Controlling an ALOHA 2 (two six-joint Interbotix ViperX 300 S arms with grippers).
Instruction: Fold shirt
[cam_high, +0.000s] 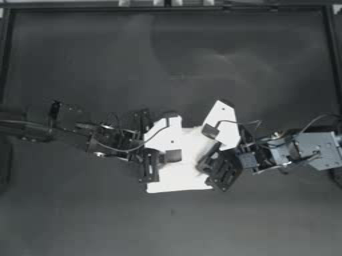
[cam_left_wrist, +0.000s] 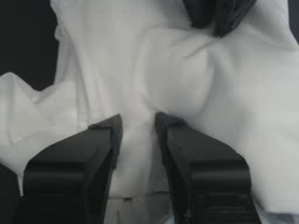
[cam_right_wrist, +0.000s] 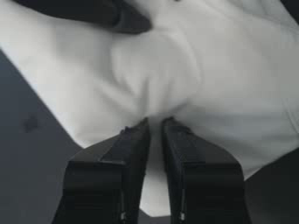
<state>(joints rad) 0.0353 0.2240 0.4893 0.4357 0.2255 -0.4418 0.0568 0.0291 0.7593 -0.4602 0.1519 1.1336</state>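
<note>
With the left end effector (cam_left_wrist: 138, 127) and right end effector (cam_right_wrist: 155, 127) each open over the shirt (cam_high: 182, 165), both should, I judge, clamp on, then lift evenly to keep the fold square.

Dark table (cam_high: 100, 210) under and all round my claws; its raised black rim (cam_high: 167, 7) far beyond them.
</note>
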